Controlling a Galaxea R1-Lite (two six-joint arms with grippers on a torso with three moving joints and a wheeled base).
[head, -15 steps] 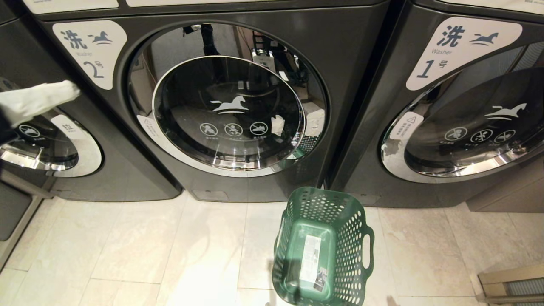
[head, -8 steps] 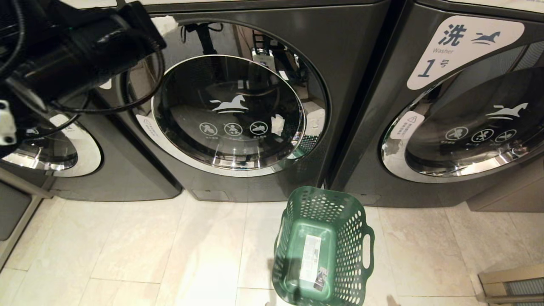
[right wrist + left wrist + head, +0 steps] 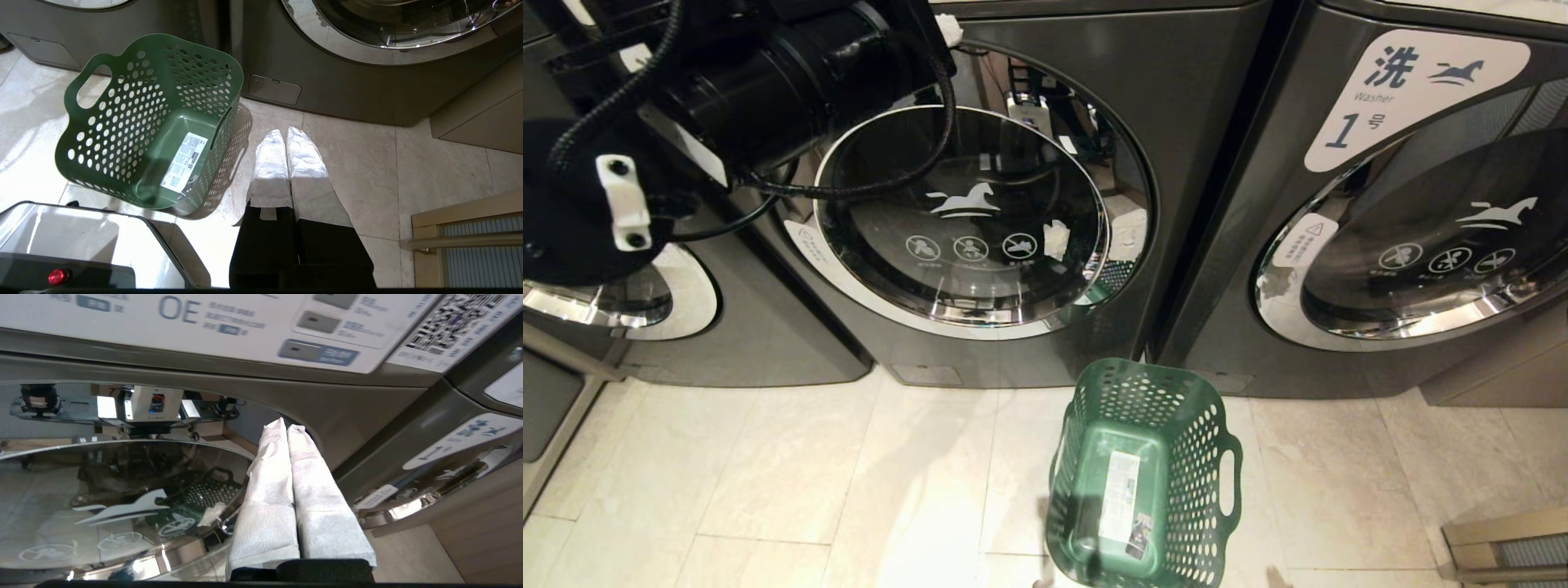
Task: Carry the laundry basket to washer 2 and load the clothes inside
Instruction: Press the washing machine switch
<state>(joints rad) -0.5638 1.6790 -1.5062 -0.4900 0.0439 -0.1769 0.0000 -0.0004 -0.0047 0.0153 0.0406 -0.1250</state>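
Left gripper (image 3: 288, 426) up at washer 2's (image 3: 1176, 122) shut door (image 3: 964, 216), jaws closed on nothing; basket (image 3: 1147, 482) empty on the floor just before it, clothes unseen, likely loaded; right gripper (image 3: 286, 132) parked beside, jaws closed.

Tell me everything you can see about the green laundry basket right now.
The laundry basket is dark green plastic with round holes through its walls and slot handles near the rim. It stands upright on the pale tiled floor, in front of the gap between two grey washers. It looks empty: only a white sticker shows on its bottom. Nothing else touches it.
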